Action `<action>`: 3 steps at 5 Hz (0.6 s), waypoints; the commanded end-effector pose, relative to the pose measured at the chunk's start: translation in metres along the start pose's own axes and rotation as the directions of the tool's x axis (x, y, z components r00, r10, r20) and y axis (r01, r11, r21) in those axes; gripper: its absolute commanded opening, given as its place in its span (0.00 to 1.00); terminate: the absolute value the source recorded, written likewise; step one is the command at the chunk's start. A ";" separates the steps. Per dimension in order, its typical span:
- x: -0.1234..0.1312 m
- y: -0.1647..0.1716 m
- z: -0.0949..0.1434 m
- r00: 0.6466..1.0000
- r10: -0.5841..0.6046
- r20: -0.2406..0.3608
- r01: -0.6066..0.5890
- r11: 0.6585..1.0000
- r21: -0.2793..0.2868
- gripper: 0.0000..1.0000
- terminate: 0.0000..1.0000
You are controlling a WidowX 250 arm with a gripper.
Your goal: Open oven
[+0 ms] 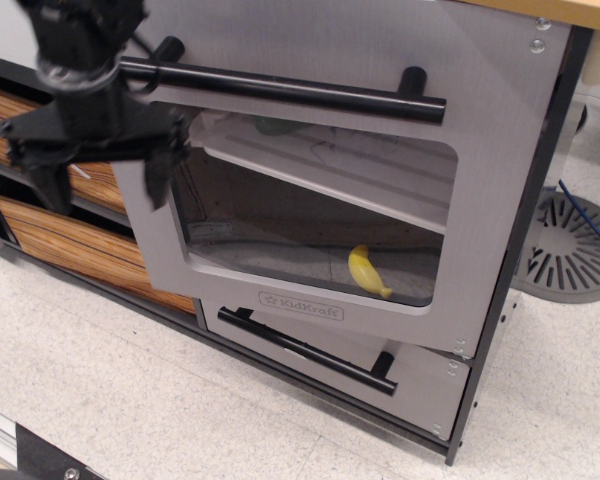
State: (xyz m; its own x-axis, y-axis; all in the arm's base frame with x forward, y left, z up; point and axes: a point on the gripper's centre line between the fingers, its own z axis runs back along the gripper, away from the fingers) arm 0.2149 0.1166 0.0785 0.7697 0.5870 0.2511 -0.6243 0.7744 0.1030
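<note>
We see the oven (320, 200) filling the middle of the view, set in a cabinet under a wooden worktop (570, 10) whose edge shows at the top right. Its door (480, 150) is hinged on the right and stands ajar, the left edge swung out toward us so that it overlaps the wood-grain drawers (70, 240) behind it. Through the window (310, 225) we make out a white shelf (330, 165) and a small yellow banana (368, 272) lying on the oven floor.

The gripper (100, 175) hangs at the left of the door, below the left end of the long black handle (280, 88). Its two fingers (158, 170) point downward and are spread wide apart, with nothing between them. They grip neither the handle nor the door; the nearer finger sits just beside the door's left edge, though we cannot tell whether it touches.

We judge that the door is only partly open, so the task is underway but not finished. The gripper's place beside the free edge suggests it could hook behind that edge and swing the door further round on its hinge. The risk is that a finger slips off the thin panel.

Below the door, the shorter grey drawer (330, 355) with its own black handle stays shut, and it is not our target.
</note>
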 end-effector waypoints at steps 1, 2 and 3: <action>0.049 0.062 0.007 0.999 0.039 0.030 -0.040 0.999 0.032 1.00 0.00; 0.071 0.084 0.004 0.992 0.124 0.018 -0.125 0.991 0.044 1.00 0.00; 0.094 0.095 -0.004 0.976 0.215 -0.037 -0.213 0.976 0.048 1.00 0.00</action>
State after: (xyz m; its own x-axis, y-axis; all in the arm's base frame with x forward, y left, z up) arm 0.2344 0.2300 0.0877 0.6323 0.7561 0.1692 -0.7741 0.6257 0.0968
